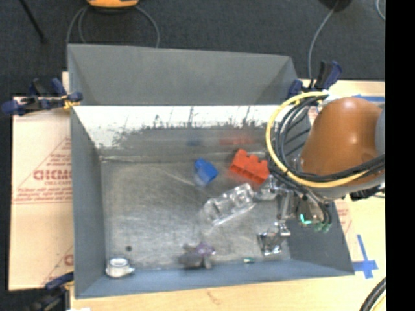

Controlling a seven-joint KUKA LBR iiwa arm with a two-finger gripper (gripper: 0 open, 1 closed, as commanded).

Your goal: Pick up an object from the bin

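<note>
My gripper [273, 243] hangs low in the bin's front right corner, just above the floor. Nothing shows in it. A clear plastic piece [228, 206] lies on the floor to its upper left, a short gap away. A tiny green bit [247, 260] rests by the front wall, just left of the gripper. Farther back, a red block [249, 166] sits near the rear wall, partly tucked under the arm's cables.
A blue cup-shaped piece [205, 172] lies left of the red block. A grey-purple figure [198, 254] sits by the front wall and a white round cap [118, 267] in the front left corner. The arm's orange cover and cables overhang the right wall.
</note>
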